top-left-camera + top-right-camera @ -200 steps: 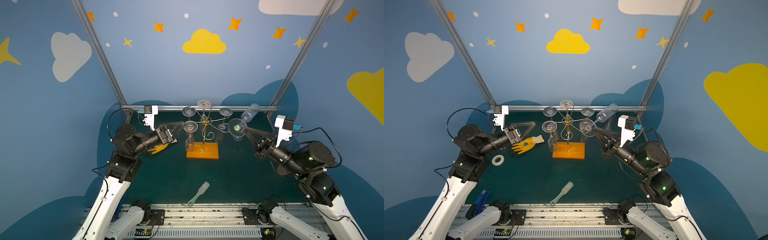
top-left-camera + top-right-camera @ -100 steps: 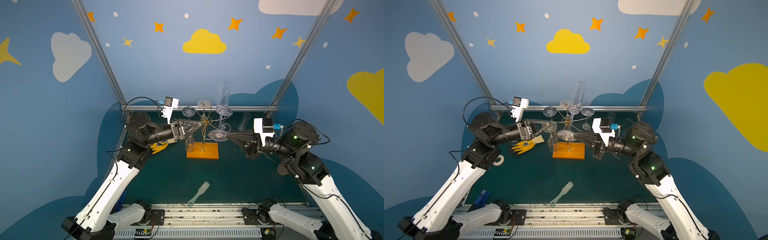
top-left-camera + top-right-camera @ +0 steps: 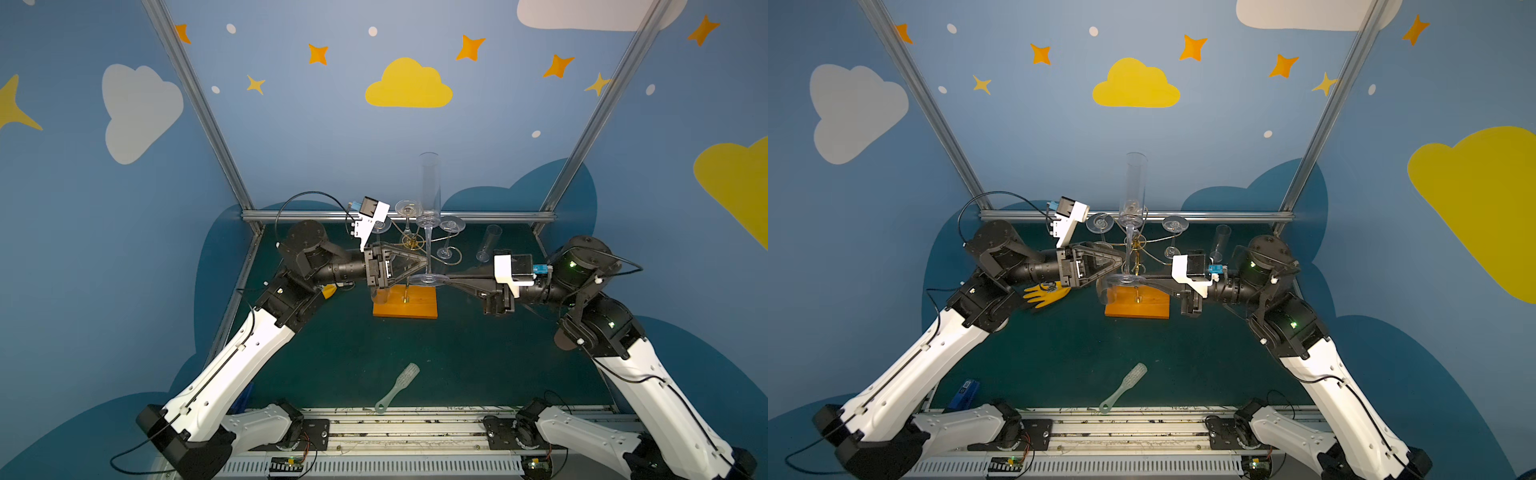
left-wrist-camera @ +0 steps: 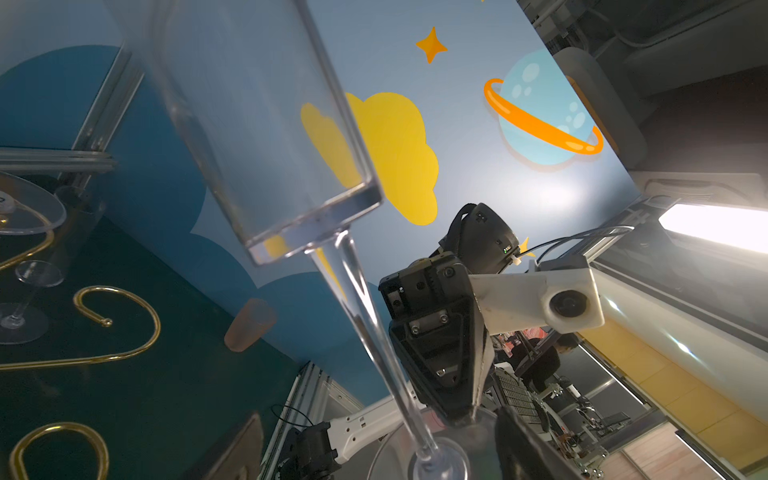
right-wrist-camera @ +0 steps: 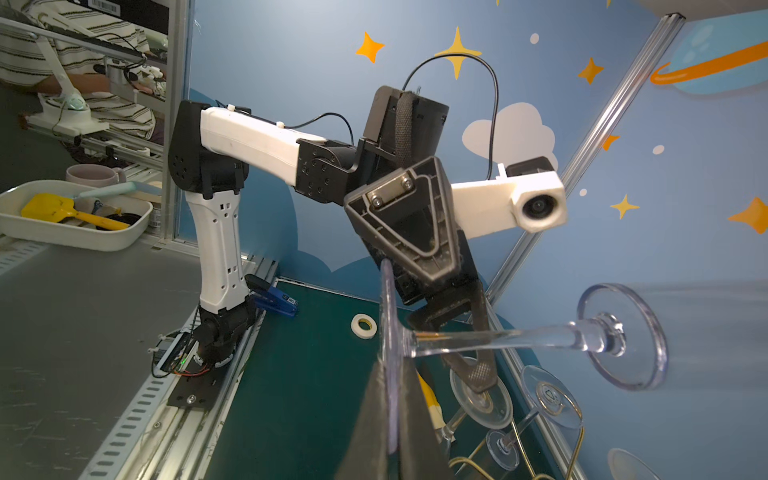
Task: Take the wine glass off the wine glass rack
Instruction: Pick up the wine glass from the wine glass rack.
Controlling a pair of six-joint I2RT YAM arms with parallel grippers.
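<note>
My right gripper (image 3: 445,281) clamps the foot of the tall clear flute glass (image 3: 430,187), clear of the orange-based gold wire rack (image 3: 415,309); next, I think, my open left gripper (image 5: 457,328) should close on its stem.

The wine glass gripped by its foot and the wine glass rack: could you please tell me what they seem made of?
The wine glass: clear, glossy, background shows through; glass or hard plastic, unclear. The wine glass rack: thin shiny gold wire arms, likely polished metal; flat orange base, probably wood.
</note>
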